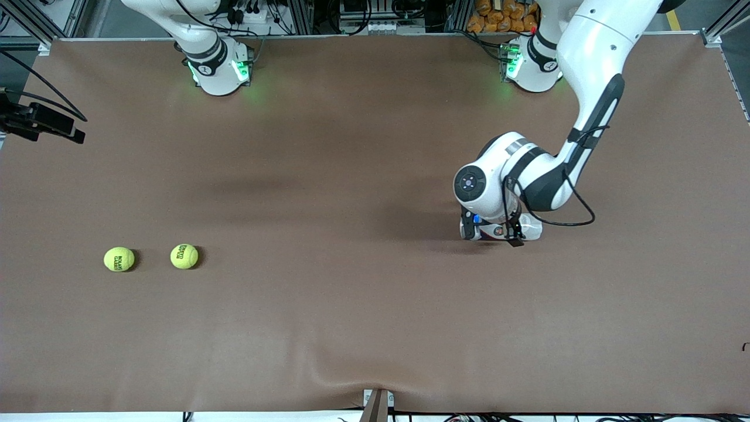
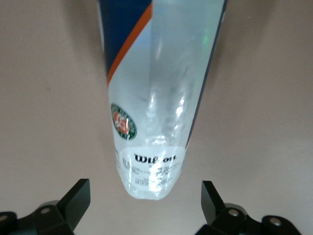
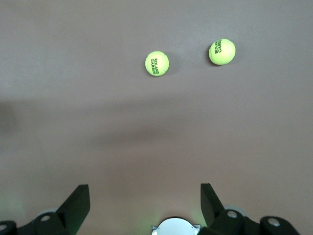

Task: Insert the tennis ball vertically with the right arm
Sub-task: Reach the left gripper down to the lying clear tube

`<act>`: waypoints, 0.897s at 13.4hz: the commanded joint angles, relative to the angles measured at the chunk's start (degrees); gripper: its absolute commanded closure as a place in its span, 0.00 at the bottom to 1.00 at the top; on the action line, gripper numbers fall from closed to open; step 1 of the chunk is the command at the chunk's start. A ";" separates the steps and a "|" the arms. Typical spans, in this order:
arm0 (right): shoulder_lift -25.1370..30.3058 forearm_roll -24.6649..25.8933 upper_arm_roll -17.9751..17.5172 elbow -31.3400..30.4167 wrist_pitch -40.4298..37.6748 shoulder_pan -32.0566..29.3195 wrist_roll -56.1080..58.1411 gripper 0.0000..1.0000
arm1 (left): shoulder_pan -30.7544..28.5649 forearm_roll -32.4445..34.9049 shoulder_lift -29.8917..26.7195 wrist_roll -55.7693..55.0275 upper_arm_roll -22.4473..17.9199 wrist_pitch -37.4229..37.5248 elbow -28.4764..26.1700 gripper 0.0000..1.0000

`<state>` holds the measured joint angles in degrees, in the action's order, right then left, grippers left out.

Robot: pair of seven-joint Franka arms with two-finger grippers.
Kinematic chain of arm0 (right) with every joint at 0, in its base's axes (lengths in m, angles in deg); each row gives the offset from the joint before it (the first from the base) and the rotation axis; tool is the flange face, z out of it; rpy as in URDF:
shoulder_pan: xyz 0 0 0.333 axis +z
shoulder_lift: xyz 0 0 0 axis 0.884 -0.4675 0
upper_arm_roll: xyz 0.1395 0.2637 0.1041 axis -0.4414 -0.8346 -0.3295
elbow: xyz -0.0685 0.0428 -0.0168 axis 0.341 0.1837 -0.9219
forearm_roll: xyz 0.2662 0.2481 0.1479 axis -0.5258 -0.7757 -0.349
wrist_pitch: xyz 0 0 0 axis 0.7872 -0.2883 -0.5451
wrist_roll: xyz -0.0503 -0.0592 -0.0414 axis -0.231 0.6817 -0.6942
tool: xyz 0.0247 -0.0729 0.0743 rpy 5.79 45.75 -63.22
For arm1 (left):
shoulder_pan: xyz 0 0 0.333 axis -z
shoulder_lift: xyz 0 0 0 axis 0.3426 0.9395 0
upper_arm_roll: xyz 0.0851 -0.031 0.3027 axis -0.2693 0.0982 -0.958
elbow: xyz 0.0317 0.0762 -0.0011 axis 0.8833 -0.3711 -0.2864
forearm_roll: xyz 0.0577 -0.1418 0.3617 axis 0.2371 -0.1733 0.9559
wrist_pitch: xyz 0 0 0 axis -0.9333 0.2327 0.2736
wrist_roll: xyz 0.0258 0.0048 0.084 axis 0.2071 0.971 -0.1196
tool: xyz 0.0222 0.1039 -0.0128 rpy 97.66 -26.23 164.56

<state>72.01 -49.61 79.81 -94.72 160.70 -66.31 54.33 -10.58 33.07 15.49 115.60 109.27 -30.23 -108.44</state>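
I see two yellow-green Roland Garros tennis balls side by side. Left gripper spread over a clear Wilson ball can; right gripper spread, high above.

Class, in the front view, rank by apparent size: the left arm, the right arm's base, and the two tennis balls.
1. left arm, the largest.
2. right arm's base.
3. The two tennis balls, one toward the right arm's end and one beside it, look alike; no ranking.

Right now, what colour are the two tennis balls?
Yellow-green tennis balls with dark lettering; right wrist view shows it best.
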 commanded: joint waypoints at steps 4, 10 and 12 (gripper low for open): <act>0.50 -0.56 -0.68 0.21 -0.57 -1.00 0.68 0.00 | 0.65 3.90 3.09 0.44 -0.55 1.17 0.75 0.00; 0.50 -0.56 -0.68 0.21 -0.57 -1.00 0.60 0.00 | 0.13 5.48 4.67 0.18 -0.63 1.17 0.57 0.00; 0.50 -0.56 -0.68 0.12 -0.65 -1.00 0.60 0.00 | 0.12 6.10 5.55 -0.09 -0.63 1.08 0.84 0.00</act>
<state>72.01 -49.61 79.81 -94.72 160.68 -66.31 54.33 -10.54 37.47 19.98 115.60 108.61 -30.04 -108.47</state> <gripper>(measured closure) 0.000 0.000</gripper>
